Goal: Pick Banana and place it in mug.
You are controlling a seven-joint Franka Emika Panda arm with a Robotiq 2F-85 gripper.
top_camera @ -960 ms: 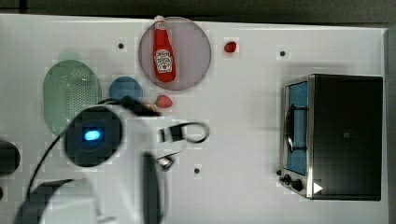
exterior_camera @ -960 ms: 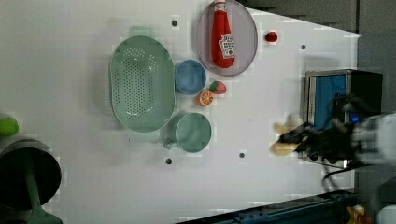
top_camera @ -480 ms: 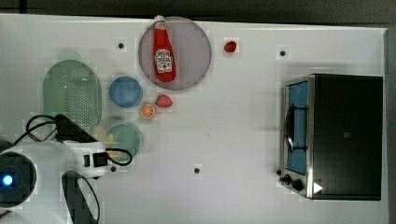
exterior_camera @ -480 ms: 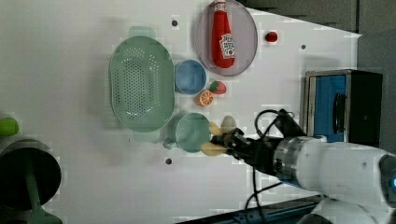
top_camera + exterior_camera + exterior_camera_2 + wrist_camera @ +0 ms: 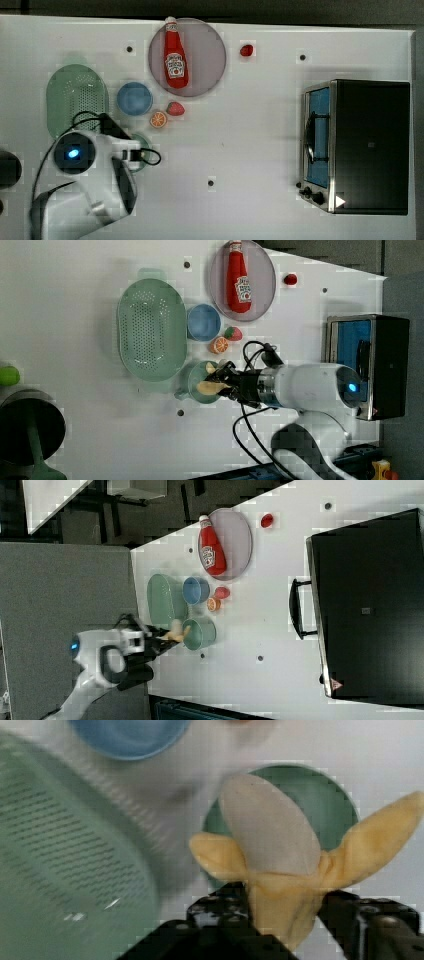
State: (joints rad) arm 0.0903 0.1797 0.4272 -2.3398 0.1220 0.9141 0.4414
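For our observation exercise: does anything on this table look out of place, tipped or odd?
The ketchup bottle lies on its side on the round plate rather than standing. Otherwise nothing looks spilled or damaged; the banana sits in the gripper over the mug.

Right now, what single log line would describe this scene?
stage: carry | claw: shut on banana | banana: over mug, not released | mug: beside colander | next: likely drop

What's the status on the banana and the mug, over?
Gripper shut on banana, held over the mug. Banana not yet in the mug. Colander and blue cup close beside, nothing blocking the mug's mouth.
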